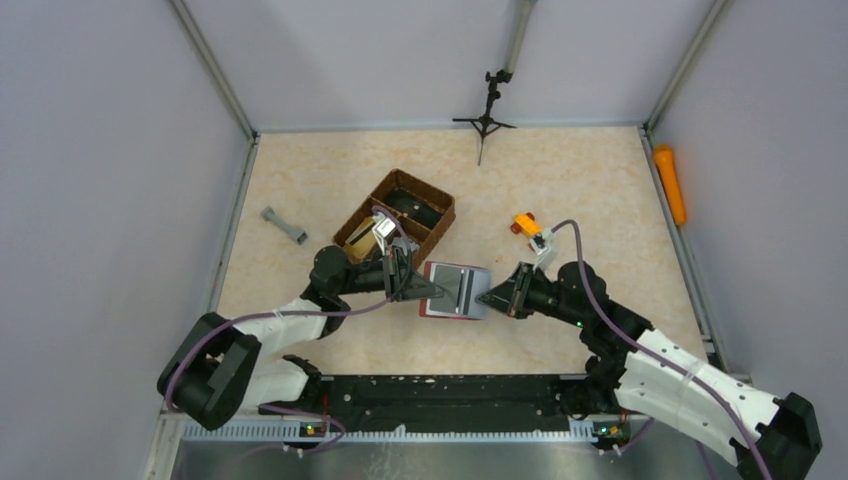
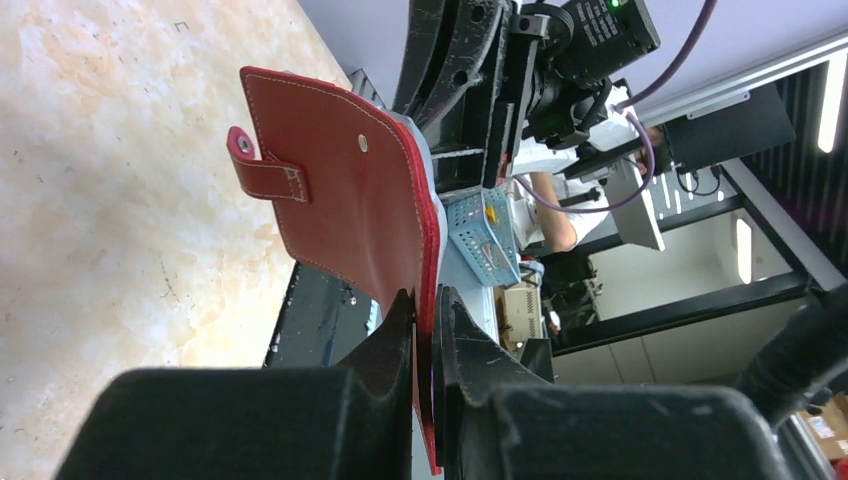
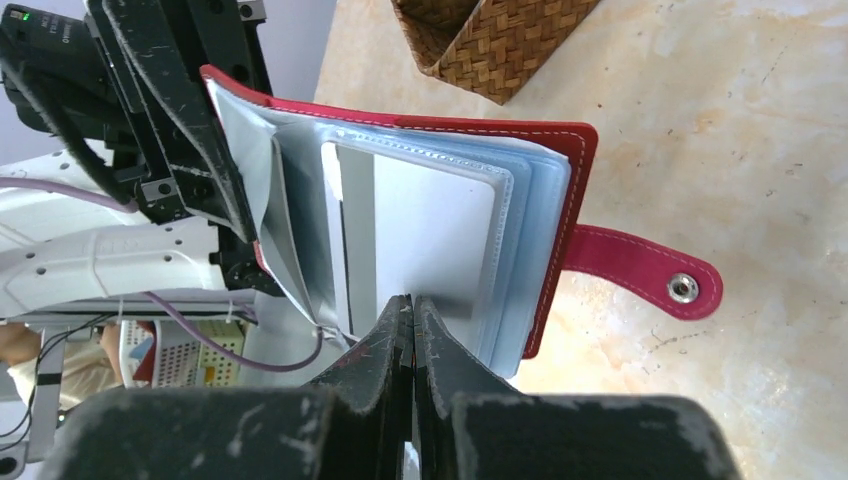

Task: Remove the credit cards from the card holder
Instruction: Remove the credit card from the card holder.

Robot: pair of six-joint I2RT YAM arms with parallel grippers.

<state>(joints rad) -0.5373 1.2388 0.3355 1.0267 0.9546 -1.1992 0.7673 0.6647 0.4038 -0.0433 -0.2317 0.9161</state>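
Black left pincer point(image 1: 432, 292) clamps the dark red cover of the card holder point(image 1: 455, 290), which hangs open between the two arms over the middle of the bench point(image 1: 580, 180), just in front of the woven basket point(image 1: 428, 190). At its right edge, the right pincer point(image 1: 487, 297) is shut with its empty tips at the clear sleeves point(image 3: 535, 250), where a silver-grey credit card point(image 3: 430, 220) sits tucked inside.
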